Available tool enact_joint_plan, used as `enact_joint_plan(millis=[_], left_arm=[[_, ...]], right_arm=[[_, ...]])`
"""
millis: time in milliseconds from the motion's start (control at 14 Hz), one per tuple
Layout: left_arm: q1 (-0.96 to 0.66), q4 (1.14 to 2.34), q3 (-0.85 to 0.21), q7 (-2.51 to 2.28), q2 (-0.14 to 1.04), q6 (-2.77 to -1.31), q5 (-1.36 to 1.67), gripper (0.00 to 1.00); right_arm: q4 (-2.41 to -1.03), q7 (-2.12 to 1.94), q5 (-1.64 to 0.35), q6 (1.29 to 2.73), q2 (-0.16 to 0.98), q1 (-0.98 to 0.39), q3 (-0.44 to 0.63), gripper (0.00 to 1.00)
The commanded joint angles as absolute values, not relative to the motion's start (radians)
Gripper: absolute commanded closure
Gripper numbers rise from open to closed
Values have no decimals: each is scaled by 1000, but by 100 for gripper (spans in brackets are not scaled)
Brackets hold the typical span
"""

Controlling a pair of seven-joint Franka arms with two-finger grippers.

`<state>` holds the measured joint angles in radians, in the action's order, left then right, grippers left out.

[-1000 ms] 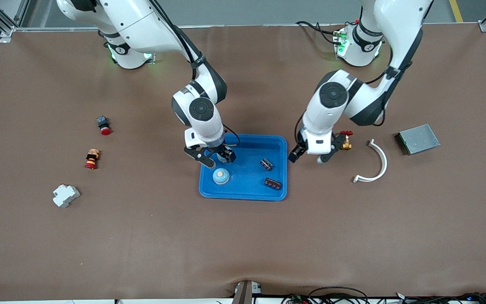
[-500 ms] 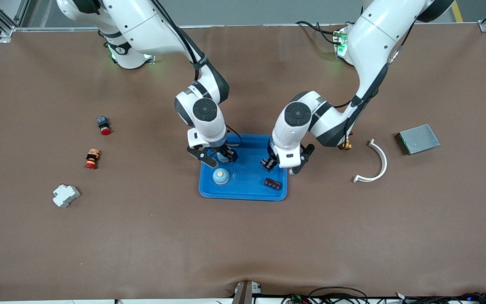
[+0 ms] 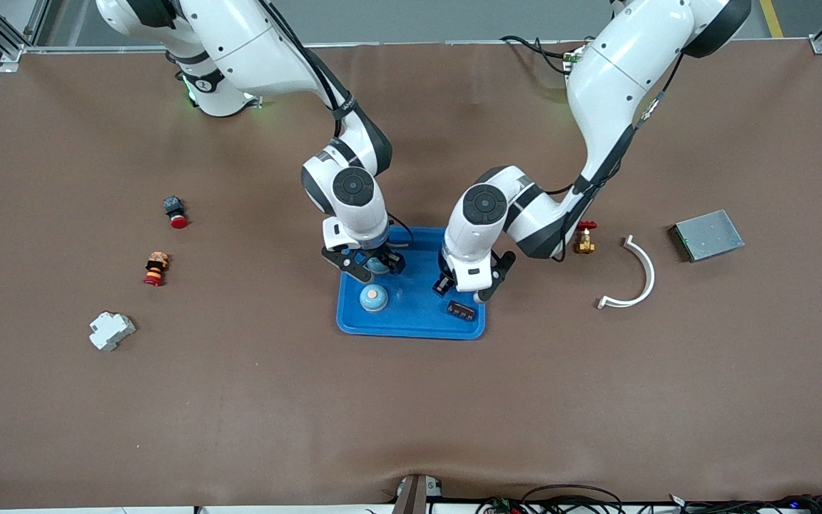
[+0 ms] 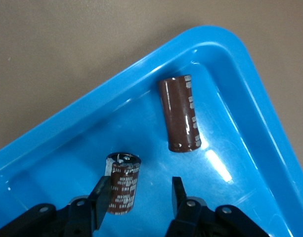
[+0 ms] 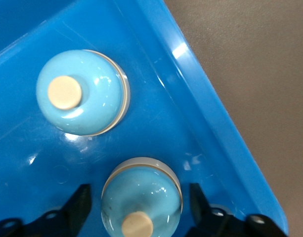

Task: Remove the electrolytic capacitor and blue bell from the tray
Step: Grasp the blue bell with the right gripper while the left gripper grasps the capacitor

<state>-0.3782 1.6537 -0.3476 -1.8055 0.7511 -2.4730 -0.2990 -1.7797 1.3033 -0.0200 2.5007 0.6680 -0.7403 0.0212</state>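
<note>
Two bells and two capacitors sit in the blue tray mid-table. Nearest the front camera in the tray: lying capacitor at the tray's 4 o'clock corner, toward the left arm's end, and first bell at about 8 o'clock, upright, cream button on top. Farther from the camera: second bell at the tray's 10 o'clock, between the fingers of the right gripper; second capacitor shows clearly only in the left wrist view, lying on its side, just beside the first one, not touching it.

Right gripper over the tray, jaws spread wide, one finger each side of the second bell, gaps visible both sides in the right wrist view, no grip. First bell close by, apart from it.

Left gripper over the tray's 3 o'clock side, jaws apart; in the left wrist view one finger sits right against the second capacitor, the other stands clear of it.

Off the tray, near to far: white block at the table's 8 o'clock, white curved strip at 3 o'clock, red-tipped button, brass valve, grey flat box, dark red-capped button
</note>
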Motion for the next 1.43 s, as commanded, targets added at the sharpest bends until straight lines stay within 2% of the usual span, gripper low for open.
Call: enact_joint_plan(millis=[0, 71, 143, 214, 286, 500, 929, 1143, 1357], left_arm=[[-440, 1600, -287, -1833, 799, -2483, -324, 43], [-451, 1586, -279, -1835, 816, -2484, -324, 43], [-457, 1580, -276, -1835, 824, -2482, -324, 56], [-457, 1580, -276, -1833, 824, -2483, -325, 75], [-468, 1580, -275, -1835, 822, -2482, -325, 100], [-466, 1582, -273, -1838, 795, -2461, -334, 100], [-434, 1577, -276, -1809, 634, -2217, -336, 100], [-362, 1585, -285, -1686, 545, -2087, -322, 100], [-284, 1595, -288, -1501, 465, -1967, -261, 100]], right_arm=[[-1753, 1313, -28, 2497, 686, -750, 22, 88], [-1750, 1313, -28, 2496, 686, -750, 21, 100], [-1750, 1313, -28, 2496, 686, -750, 21, 100], [-1749, 1313, -28, 2496, 684, -752, 21, 100], [-1740, 1310, -28, 2485, 683, -750, 21, 100], [-1692, 1308, -31, 2426, 678, -744, 14, 100], [-1539, 1185, -60, 2145, 644, -686, 14, 100], [-1578, 932, -74, 2031, 548, -585, 18, 100], [-1699, 720, -74, 2039, 434, -480, 20, 100]])
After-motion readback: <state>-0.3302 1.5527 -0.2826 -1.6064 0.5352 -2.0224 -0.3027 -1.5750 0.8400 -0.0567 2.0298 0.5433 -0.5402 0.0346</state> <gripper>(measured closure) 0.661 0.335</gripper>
